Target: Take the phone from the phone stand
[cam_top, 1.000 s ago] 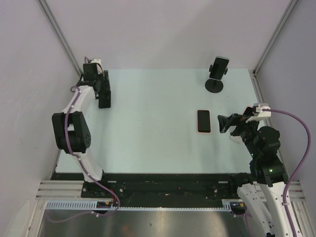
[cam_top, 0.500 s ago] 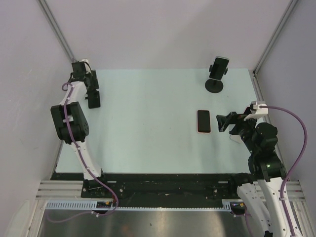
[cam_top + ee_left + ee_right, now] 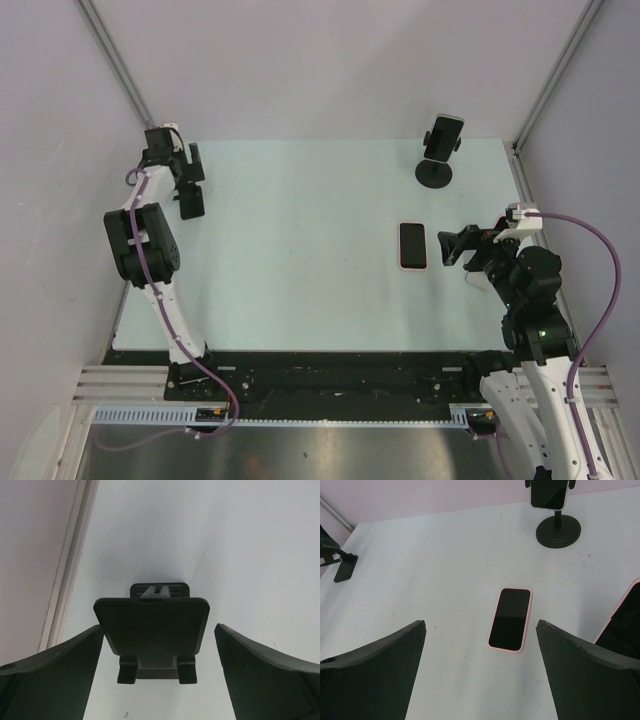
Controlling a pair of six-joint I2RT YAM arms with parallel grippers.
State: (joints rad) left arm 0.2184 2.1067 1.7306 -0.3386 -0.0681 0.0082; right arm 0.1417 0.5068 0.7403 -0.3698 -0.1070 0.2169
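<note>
Left gripper (image 3: 159,630) and right gripper (image 3: 448,250) spread empty; one phone (image 3: 413,245) lies flat mid-frame, another, upper right, apparently awaits removal from phone stand (image 3: 435,172).

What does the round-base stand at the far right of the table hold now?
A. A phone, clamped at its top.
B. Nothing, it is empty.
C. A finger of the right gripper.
A: the right wrist view shows a dark-screened phone clamped at the top of the round-base stand.

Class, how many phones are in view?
3. Clamped phone on the stand, back right; flat phone on the table; cropped phone at the right wrist view's edge, partly hidden.
</note>
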